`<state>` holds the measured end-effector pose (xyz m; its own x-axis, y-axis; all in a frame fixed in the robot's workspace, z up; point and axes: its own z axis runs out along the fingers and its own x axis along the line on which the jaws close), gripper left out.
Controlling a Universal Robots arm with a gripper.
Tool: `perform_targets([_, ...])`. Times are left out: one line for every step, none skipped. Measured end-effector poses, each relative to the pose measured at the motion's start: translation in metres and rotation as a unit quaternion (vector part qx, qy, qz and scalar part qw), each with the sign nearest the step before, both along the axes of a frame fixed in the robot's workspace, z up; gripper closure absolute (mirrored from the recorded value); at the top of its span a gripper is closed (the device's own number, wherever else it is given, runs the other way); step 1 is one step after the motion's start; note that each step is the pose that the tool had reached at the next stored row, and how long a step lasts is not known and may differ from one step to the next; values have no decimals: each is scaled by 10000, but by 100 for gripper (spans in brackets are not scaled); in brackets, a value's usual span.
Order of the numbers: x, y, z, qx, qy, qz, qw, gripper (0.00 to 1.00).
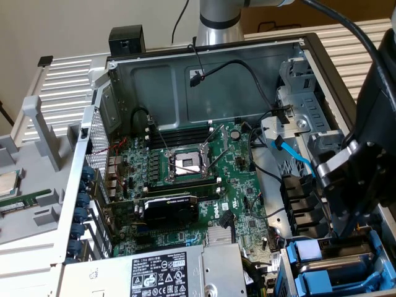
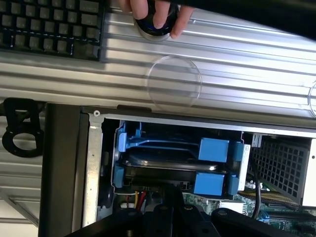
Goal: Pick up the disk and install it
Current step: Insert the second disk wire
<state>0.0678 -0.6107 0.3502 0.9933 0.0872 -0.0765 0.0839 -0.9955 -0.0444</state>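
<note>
The disk (image 2: 168,166) lies in the drive bay at the corner of the open computer case, its silver edge showing between blue plastic rails (image 2: 213,149). Its label is hidden. In the exterior view the same blue-railed bay (image 1: 328,275) is at the lower right. My black gripper (image 2: 170,191) hangs just over the disk's near edge, by the cables, fingers shut together with nothing visibly between them. In the exterior view the gripper (image 1: 339,230) reaches down from the right toward the bay.
The case (image 1: 204,62) lies open with motherboard (image 1: 185,164), graphics card (image 1: 170,207) and power supply (image 1: 161,272). A blue cable (image 1: 291,154) crosses the drive cage. A hand (image 2: 155,15) rests on a round object beside a keyboard (image 2: 49,27). A processor chip (image 1: 6,184) lies outside.
</note>
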Motion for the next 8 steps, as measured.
perform_targets([0,-1,-1,0,0,0,10000,89])
perform_targets([0,-1,-1,0,0,0,10000,89])
perform_targets([1,-1,-1,-1,0,1,10000,89])
perform_targets([1,-2,-2,-1,0,1,10000,89])
perform_targets([1,-2,-4,0,0,1,10000,89])
perform_targets([2,-2,-5,0,0,0,10000,89])
perform_targets([4,-2,-5,0,0,0,10000,89])
perform_targets([9,-2,-7,0,0,1,10000,89])
